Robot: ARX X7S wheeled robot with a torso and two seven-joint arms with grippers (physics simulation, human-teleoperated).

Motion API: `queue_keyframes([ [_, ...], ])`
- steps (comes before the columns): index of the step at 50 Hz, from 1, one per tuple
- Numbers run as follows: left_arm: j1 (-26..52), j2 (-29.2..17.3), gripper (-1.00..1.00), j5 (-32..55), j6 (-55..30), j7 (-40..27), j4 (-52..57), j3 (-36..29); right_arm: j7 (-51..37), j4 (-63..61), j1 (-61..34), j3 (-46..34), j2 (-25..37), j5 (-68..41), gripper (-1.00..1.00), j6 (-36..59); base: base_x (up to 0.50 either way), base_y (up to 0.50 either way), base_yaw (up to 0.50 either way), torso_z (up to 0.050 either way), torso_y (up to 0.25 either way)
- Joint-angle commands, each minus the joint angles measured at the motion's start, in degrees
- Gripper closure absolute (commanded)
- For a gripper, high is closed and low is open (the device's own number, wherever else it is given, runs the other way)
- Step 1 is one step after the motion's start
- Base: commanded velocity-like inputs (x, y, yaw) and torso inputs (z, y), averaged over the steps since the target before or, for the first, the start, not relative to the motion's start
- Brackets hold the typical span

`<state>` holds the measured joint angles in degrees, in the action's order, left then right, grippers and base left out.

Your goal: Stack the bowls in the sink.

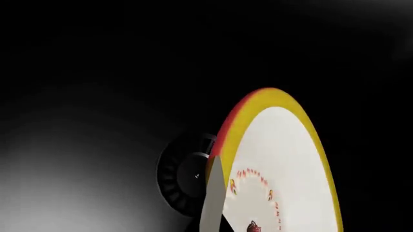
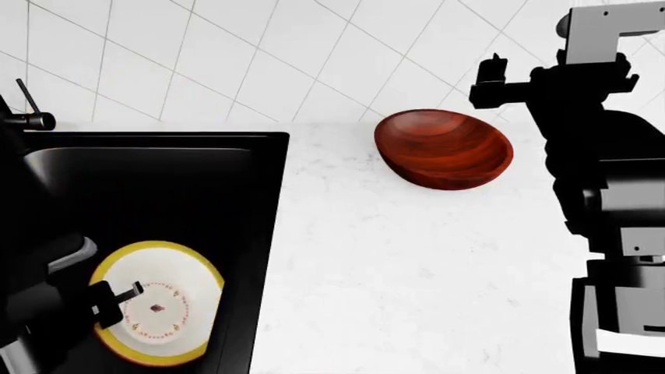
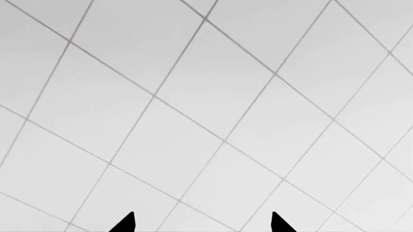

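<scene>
While the left pincer (image 2: 109,300) grips the yellow-rimmed white bowl (image 2: 156,304) in the sink (image 2: 156,187), the glossy wood bowl (image 2: 444,148) sits near the worktop's (image 2: 416,265) rear edge; right pincer (image 3: 202,223) wide.

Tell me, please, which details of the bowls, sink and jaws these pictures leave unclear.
- Left gripper: head view, the arm hides whether its jaws clamp the white bowl.
- Drain: left wrist view, partly behind that bowl.
- Faucet: cut by head view's edge.
- Right gripper: only tips show, apart; wooden bowl unseen there.
</scene>
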<state>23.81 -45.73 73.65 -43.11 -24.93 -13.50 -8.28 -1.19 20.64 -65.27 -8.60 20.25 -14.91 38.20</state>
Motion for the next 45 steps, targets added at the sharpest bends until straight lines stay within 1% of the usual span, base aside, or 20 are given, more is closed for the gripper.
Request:
queue_keyframes([
  [1,-1.1,0.5,1.00,-0.2,0.3,0.3,-0.8,-1.0,0.0,0.3,0.1,-0.1,0.0,-0.1,-1.00,-0.3,0.00,0.00,0.00,0.000,0.000],
  [4,-1.0,0.3,1.00,-0.6,0.4,0.3,-0.7,-1.2,-0.1,0.1,0.2,0.0,0.1,-0.2,-1.00,-0.2,0.00,0.00,0.00,0.000,0.000],
  [5,-1.1,0.3,-1.00,-0.6,0.4,0.3,-0.6,-1.3,-0.1,0.0,0.3,0.0,0.1,-0.2,-1.00,-0.2,0.00,0.00,0.00,0.000,0.000],
  [22,-1.3,-0.6,-1.00,-0.1,0.1,-0.8,1.6,-0.7,-0.3,-0.6,0.4,0.1,0.3,-0.6,-1.00,0.2,0.00,0.00,0.00,0.000,0.000],
  [30,-1.0,-4.6,-1.00,-0.5,-2.0,-3.2,6.7,-0.9,-0.3,-0.7,0.4,0.1,0.4,-0.7,-1.00,0.3,0.00,0.00,0.00,0.000,0.000],
  [45,1.4,-9.9,-1.00,5.4,-6.0,-7.6,18.3,2.5,-0.6,-2.4,0.8,0.5,0.5,-1.5,-1.00,1.2,0.00,0.00,0.00,0.000,0.000],
])
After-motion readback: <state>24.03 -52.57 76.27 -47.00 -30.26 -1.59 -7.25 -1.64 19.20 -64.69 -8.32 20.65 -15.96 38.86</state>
